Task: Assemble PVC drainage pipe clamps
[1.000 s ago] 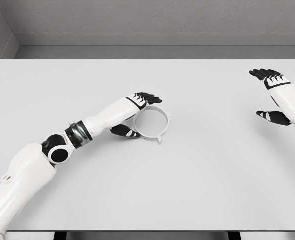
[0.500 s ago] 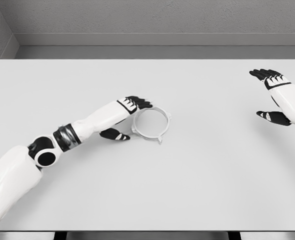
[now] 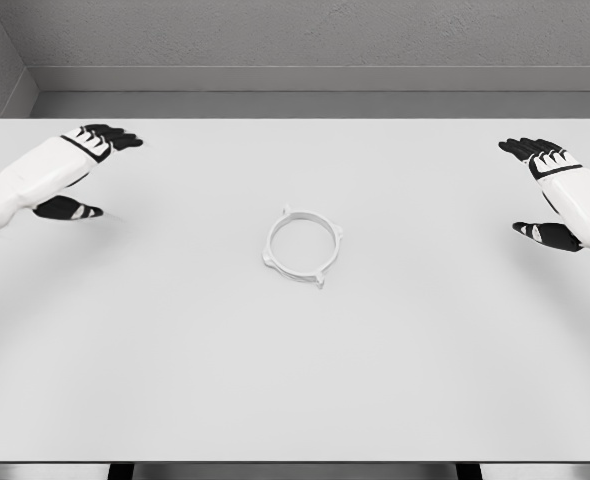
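Note:
A white ring-shaped pipe clamp (image 3: 303, 247) with small tabs on its rim lies flat near the middle of the white table (image 3: 295, 380). Nothing touches it. My left hand (image 3: 83, 172) hovers far off at the table's left side, fingers spread and holding nothing. At the right edge my right hand (image 3: 545, 190) is likewise open, thumb apart from the extended fingers.
The table's far edge meets a grey wall and floor strip at the top of the view. Its front edge runs along the bottom.
My left hand has let go of the clamp's left side and pulled back far to the left. The clamp stays in place. The right hand has not moved.

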